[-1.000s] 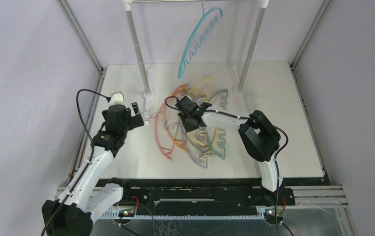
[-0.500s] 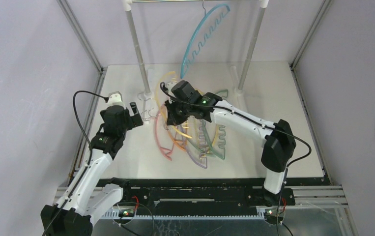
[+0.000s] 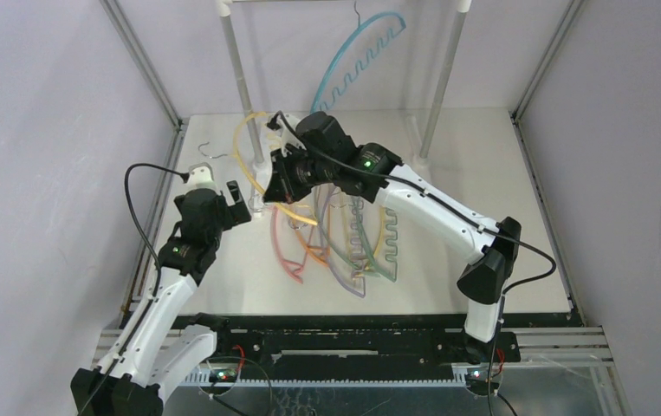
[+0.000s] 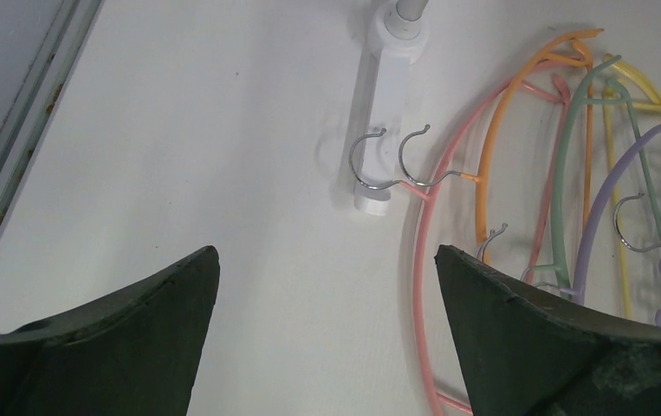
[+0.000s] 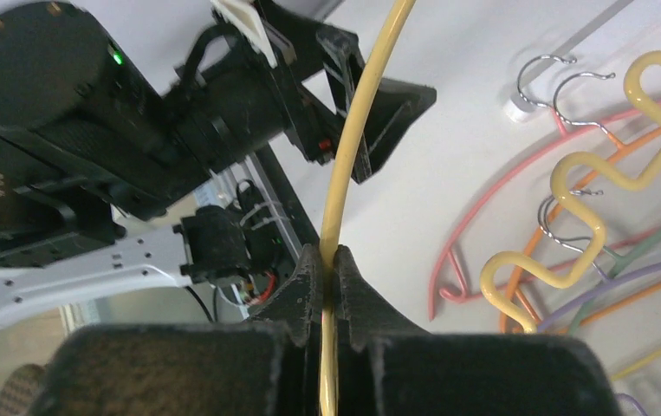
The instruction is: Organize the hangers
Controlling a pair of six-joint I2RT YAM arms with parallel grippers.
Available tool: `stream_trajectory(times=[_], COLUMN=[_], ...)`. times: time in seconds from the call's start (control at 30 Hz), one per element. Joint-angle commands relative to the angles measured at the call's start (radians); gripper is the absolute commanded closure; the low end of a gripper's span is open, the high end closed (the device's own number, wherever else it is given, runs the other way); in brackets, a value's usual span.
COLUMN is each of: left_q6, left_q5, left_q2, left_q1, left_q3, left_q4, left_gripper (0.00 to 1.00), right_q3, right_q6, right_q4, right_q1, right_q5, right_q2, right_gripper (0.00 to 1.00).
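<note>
One teal hanger (image 3: pixel 357 69) hangs on the rail frame (image 3: pixel 238 78) at top centre; the right gripper (image 5: pixel 328 260) pinches a yellow hanger (image 5: pixel 358 113), held aloft at upper left of the pile (image 3: pixel 344 247) lying mid-frame on the table; the left gripper (image 4: pixel 325 277) hovers spread wide, empty; most of the job looks undone.

Bright, even, diffuse light casts only faint soft shadows on the white surface (image 4: pixel 179 130), and the right claw (image 5: pixel 328 257) looms dark and blurred.
</note>
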Motion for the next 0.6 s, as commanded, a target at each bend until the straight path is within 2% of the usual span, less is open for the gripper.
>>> stream_trajectory(times=[0.0, 0.2, 0.37, 0.57], left_q6=[0.027, 0.025, 0.026, 0.026], left_q5=[-0.017, -0.020, -0.019, -0.018], left_q2=[-0.017, -0.033, -0.045, -0.051], left_q1=[0.003, 0.005, 0.006, 0.008], left_q3=[-0.011, -0.028, -0.036, -0.038], left_q4=[0.015, 0.019, 0.018, 0.018], left_gripper=[0.01, 0.00, 0.01, 0.01], right_q3=[0.099, 0.100, 0.022, -0.034], right_q6=[0.084, 0.048, 0.076, 0.083], right_q4=[0.111, 0.031, 0.077, 0.055], right_q1=[-0.015, -0.016, -0.017, -0.016], right_q5=[0.013, 0.093, 0.123, 0.187], right_q2=[-0.016, -0.032, -0.100, -0.182], right_gripper=[1.00, 1.00, 1.00, 1.00])
